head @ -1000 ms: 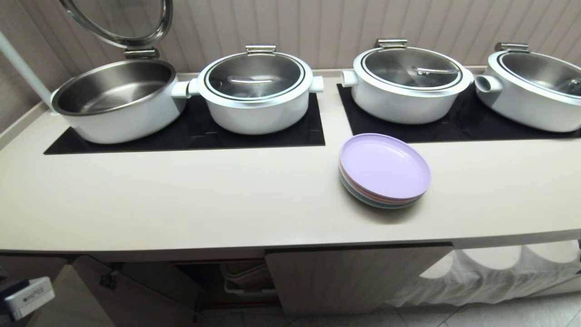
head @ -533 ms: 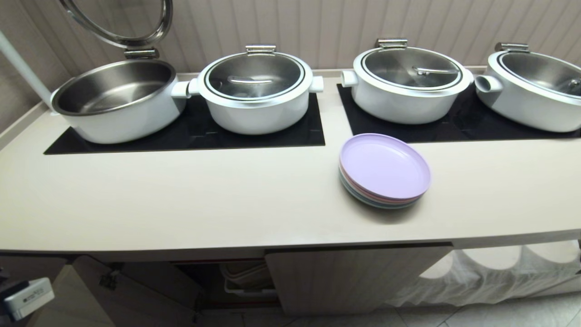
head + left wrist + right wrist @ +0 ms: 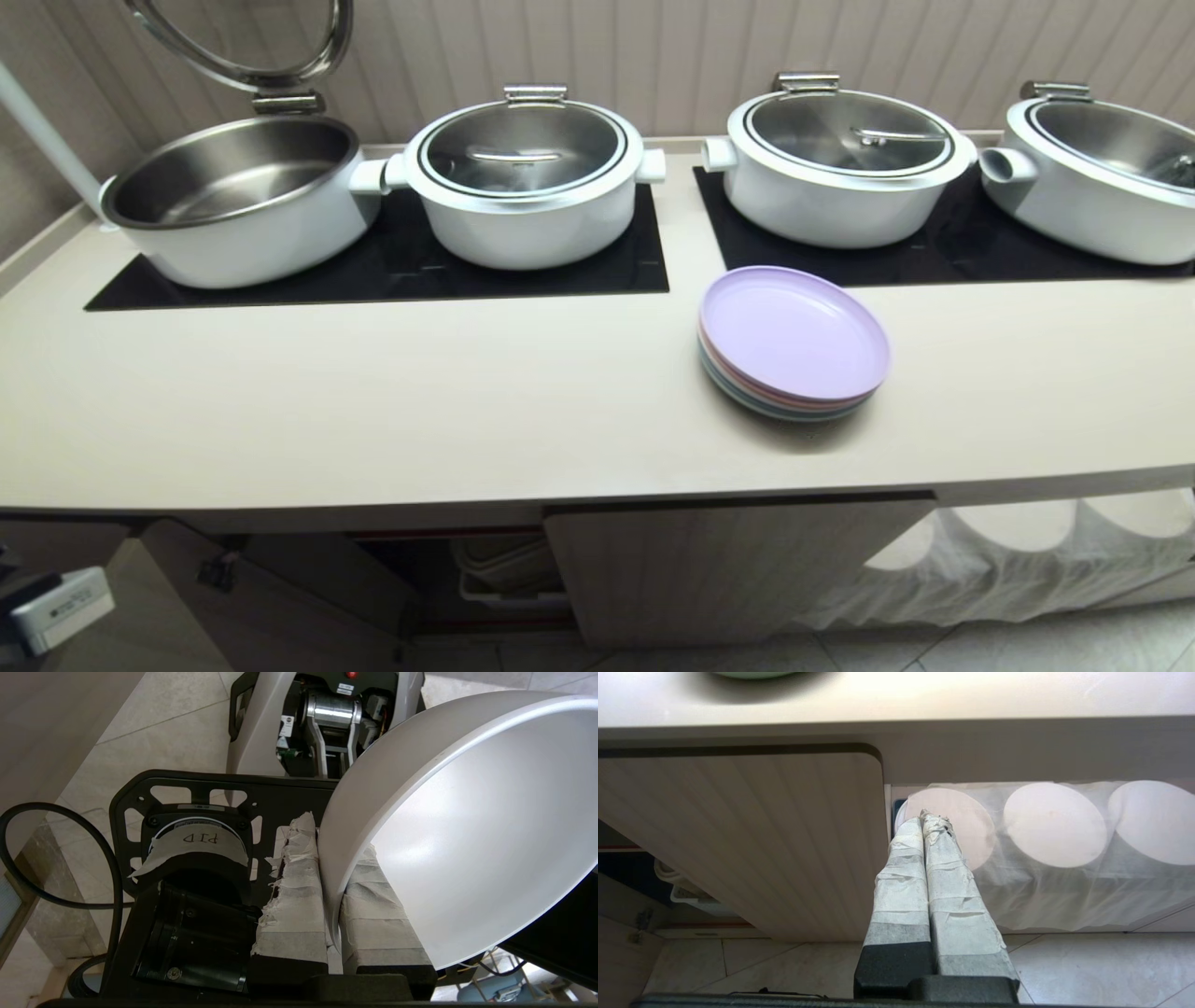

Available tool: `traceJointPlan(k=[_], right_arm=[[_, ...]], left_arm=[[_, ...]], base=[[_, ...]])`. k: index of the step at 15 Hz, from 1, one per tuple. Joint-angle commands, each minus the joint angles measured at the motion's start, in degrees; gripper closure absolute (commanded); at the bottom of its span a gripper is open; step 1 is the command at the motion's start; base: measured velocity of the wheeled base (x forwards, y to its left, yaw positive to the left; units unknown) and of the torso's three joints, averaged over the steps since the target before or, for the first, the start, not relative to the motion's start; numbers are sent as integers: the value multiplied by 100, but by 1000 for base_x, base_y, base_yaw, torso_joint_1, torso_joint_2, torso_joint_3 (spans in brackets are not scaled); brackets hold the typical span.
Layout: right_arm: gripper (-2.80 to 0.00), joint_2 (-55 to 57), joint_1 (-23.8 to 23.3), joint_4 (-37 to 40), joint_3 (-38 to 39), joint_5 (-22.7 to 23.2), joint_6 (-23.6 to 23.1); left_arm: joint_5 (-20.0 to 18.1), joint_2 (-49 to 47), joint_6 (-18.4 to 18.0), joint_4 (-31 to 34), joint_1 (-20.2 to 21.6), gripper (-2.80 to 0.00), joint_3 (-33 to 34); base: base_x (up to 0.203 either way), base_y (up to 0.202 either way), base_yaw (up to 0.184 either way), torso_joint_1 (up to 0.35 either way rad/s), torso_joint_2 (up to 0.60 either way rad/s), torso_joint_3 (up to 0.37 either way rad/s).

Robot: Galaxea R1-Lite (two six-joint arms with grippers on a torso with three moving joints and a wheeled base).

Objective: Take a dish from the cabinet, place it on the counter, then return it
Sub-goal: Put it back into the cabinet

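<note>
My left gripper [image 3: 332,858] is shut on the dish [image 3: 467,835], a plain white bowl, with one taped finger inside the rim and one outside. It hangs tilted above my own base and the tiled floor; the bowl doesn't show in the head view. The cream counter [image 3: 420,401] stretches across the head view. Below it is the cabinet [image 3: 728,560], its fluted right door closed and its left door [image 3: 271,597] swung open. My right gripper [image 3: 927,821] is shut and empty, parked low in front of the closed door's edge [image 3: 761,835].
Several white pots [image 3: 523,187] stand on black hob panels [image 3: 373,275], the leftmost with its lid raised. A stack of pastel plates [image 3: 792,345] lies mid-counter. White bins [image 3: 504,569] sit inside the open cabinet. Cloth-covered round shapes [image 3: 1027,551] fill the space under the counter at right.
The whole head view has shifted slightly, so the camera has moved. Nothing on the counter has moved.
</note>
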State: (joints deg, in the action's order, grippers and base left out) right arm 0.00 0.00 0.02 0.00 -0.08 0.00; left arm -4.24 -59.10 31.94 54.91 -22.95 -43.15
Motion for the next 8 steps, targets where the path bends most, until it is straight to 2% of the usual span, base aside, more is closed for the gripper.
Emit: traceJointPlan(k=[1, 8], right_arm=[[0, 9, 6, -2, 0, -1, 0], [0, 2, 8, -2, 0, -1, 0]], left_arm=[[2, -14, 23, 29, 2, 0, -8], [20, -5, 15, 29, -7, 0, -61]], base=[[0, 0, 0, -124, 295, 149], [0, 0, 0, -145, 316, 160]])
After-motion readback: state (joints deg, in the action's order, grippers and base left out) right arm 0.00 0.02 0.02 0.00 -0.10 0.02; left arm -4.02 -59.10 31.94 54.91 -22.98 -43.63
